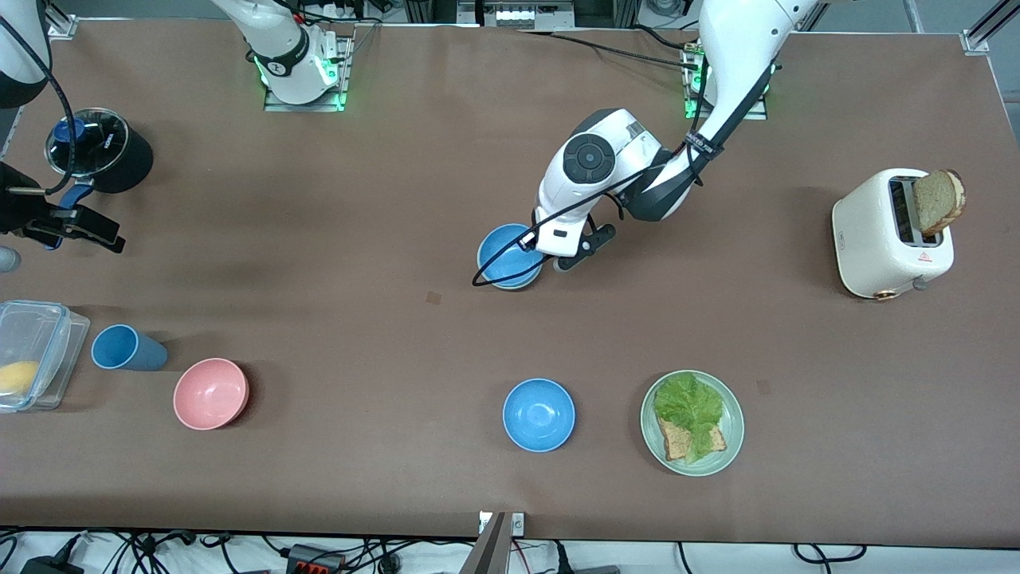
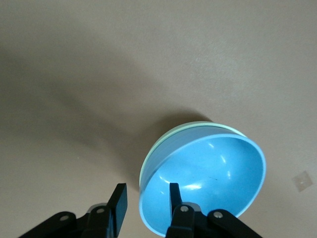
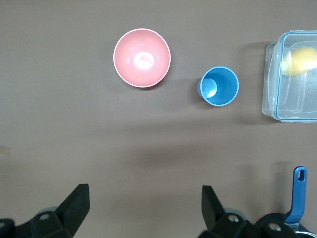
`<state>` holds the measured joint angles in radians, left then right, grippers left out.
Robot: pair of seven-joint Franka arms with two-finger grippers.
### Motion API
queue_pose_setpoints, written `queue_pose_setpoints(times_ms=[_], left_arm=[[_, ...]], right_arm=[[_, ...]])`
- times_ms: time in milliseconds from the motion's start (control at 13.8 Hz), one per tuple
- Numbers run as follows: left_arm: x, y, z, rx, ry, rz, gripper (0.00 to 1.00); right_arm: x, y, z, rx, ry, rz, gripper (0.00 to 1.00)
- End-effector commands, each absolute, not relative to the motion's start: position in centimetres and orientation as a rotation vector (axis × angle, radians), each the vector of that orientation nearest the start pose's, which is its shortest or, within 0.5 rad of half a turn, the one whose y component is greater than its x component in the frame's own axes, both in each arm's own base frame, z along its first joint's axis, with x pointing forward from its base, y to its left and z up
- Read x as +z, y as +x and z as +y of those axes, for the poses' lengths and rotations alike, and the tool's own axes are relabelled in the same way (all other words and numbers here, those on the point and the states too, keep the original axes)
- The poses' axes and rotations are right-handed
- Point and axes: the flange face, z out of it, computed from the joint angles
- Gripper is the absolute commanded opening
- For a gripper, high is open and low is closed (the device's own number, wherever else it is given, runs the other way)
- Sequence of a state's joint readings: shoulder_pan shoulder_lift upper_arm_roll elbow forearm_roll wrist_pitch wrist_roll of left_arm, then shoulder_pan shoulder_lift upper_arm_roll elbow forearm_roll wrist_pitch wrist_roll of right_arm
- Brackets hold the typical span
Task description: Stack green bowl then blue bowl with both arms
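A brown bench (image 1: 335, 239) holds the blue bowl (image 1: 504, 253) nested in the green bowl (image 2: 163, 141) mid-bench. The left gripper (image 2: 146, 198) straddles the blue rim, jaws slightly apart. The right gripper (image 3: 143, 203) waits over the right arm's end, jaws wide. Both bowls look light, rigid and slippery; the thin rim gives the best hold.

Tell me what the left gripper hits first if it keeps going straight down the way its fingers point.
Likely the blue bowl nested in the green bowl. The left gripper is open, one finger inside the rim and one outside, so the rim lies between them. Depth is uncertain.
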<state>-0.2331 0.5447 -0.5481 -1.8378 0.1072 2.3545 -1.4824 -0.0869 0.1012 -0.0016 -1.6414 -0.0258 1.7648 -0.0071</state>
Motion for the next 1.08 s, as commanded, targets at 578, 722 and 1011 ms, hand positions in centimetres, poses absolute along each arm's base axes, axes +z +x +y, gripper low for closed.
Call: queue_pose_setpoints(times_ms=[578,722,1011], left_arm=[[36.7,53.5,-33.4,0.111,-3.043,-0.982,0.45],[37.9,54.6,-30.2,0.118,-3.055,-0.878,0.46],[40.4,56.7,-25.5,0.142,-3.076,-0.745,0.46]], right_arm=[[55.3,59.3,-5.7,-0.051,-3.171,0.129,1.0],[55.3,59.3,-5.7,-0.051,-3.171,0.129,1.0],[55.3,59.2,-6.2,-0.051,-3.172,0.144,1.0]])
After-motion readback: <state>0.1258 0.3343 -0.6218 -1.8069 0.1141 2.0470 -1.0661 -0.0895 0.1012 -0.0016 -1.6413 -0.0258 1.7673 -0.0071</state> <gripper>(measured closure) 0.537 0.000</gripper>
